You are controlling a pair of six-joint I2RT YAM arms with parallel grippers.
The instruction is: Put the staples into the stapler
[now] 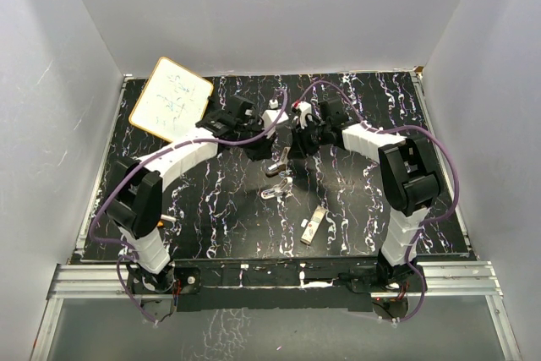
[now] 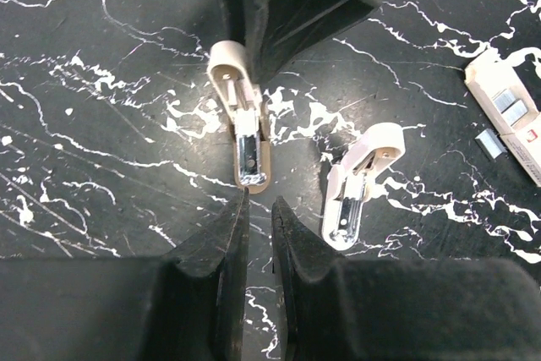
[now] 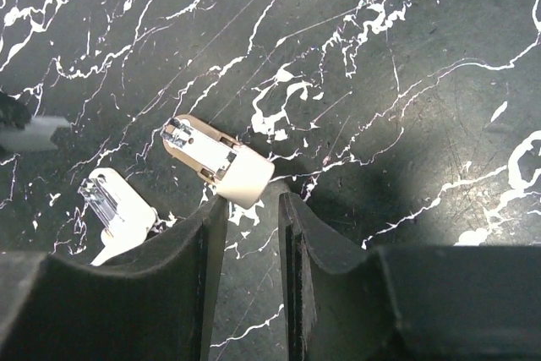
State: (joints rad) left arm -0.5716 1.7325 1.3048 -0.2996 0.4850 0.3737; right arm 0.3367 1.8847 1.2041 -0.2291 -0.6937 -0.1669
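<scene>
On the black marbled desk (image 1: 211, 209), two small staplers are seen lying near the middle, both opened so that the metal channel inside is visible. The beige stapler (image 2: 241, 128) is placed between the two grippers. In the left wrist view its open front end points to the left gripper (image 2: 259, 209) and lies just in front of the fingertips. The fingers of this gripper are held only slightly apart, and nothing is seen between them.

In the right wrist view the rounded back end of the beige stapler is found just beside the tip of one finger of the right gripper (image 3: 252, 207). It cannot be told if it is touched. The fingers of this gripper are also parted by a narrow gap, and nothing is clamped in it.

The white stapler (image 2: 359, 183) is lying near the beige one, on the side closer to the arm bases, and is not touched by any gripper.

The staples box (image 2: 507, 112) is seen at the right edge of the left wrist view, slid open, with silvery staples shown inside. A short loose strip of staples (image 2: 489, 143) is lying just beside it on the desk.

A small whiteboard (image 1: 169, 97) is lying at the far left corner.
</scene>
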